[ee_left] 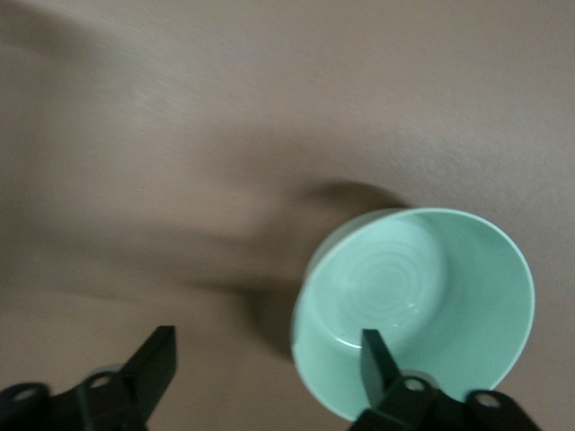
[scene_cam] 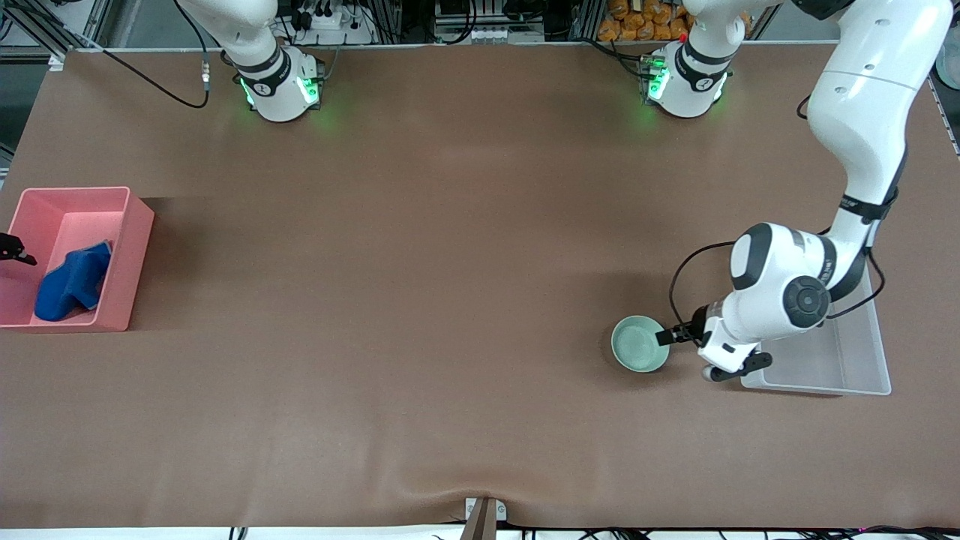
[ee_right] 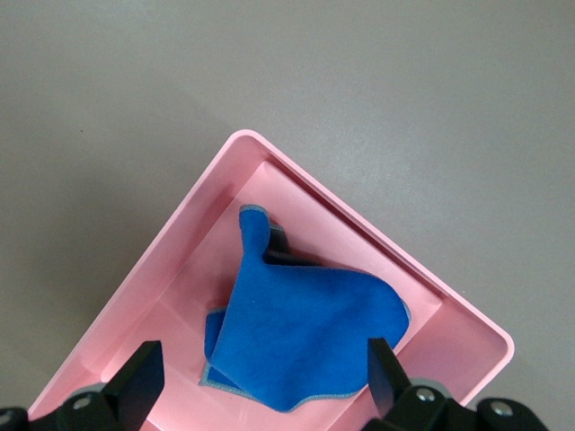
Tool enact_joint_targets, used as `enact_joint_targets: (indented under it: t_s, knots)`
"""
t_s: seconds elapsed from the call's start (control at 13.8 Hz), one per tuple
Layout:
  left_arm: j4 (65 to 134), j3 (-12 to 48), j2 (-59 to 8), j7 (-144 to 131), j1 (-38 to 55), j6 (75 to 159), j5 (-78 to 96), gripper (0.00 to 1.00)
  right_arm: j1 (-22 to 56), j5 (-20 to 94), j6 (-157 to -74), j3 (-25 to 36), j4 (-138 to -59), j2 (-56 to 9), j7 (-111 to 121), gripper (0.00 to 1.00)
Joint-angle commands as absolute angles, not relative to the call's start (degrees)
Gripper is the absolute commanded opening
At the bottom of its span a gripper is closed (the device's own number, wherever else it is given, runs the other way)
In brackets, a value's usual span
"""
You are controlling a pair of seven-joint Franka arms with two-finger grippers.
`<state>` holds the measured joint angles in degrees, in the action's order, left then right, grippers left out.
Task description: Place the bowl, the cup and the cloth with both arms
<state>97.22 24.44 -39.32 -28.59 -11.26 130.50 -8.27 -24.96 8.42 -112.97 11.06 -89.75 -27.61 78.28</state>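
The pale green bowl [scene_cam: 637, 343] [ee_left: 431, 278] stands on the table beside a clear tray, toward the left arm's end. My left gripper [scene_cam: 666, 337] [ee_left: 267, 359] is open and is still above the bowl's rim, with one finger [ee_left: 375, 355] over the bowl and the other outside. The blue cloth [scene_cam: 71, 281] [ee_right: 305, 332] lies crumpled in a pink bin [scene_cam: 131, 247] [ee_right: 180, 269] toward the right arm's end. Over that bin my right gripper [scene_cam: 16, 250] [ee_right: 260, 368] hangs open, holding nothing. The cup is out of view.
A clear plastic tray [scene_cam: 862, 375] sits under the left arm's elbow, next to the bowl. The brown table mat [scene_cam: 420, 285] stretches between bin and bowl. Both arm bases stand at the table's back edge.
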Motion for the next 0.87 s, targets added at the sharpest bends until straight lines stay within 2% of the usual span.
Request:
enact_joint_targets:
  t_s: [0.0,0.14,0.51,0.8]
  knots:
    - [96.0,24.2,-41.0,-29.8,-10.3,132.3,-9.7,0.44,-23.0,8.8,-111.4,11.2,-91.1,-25.1,74.6,1.0]
    - [96.0,24.2,-41.3,-29.8,-10.1,132.5,-9.7,0.0,-21.2,8.6,-109.5,11.2,-91.1,-24.5,71.3,1.0]
    - [96.0,24.3,-41.1,-29.3,-10.2,132.5,-9.8,0.0,-15.0,6.6,-105.7,11.3,-91.1,-21.6,60.6,1.0]
    - [96.1,24.8,-36.8,-29.0,-10.3,129.9,-9.8,0.0,-8.5,4.3,-100.5,11.3,-91.1,-18.5,47.8,1.0]
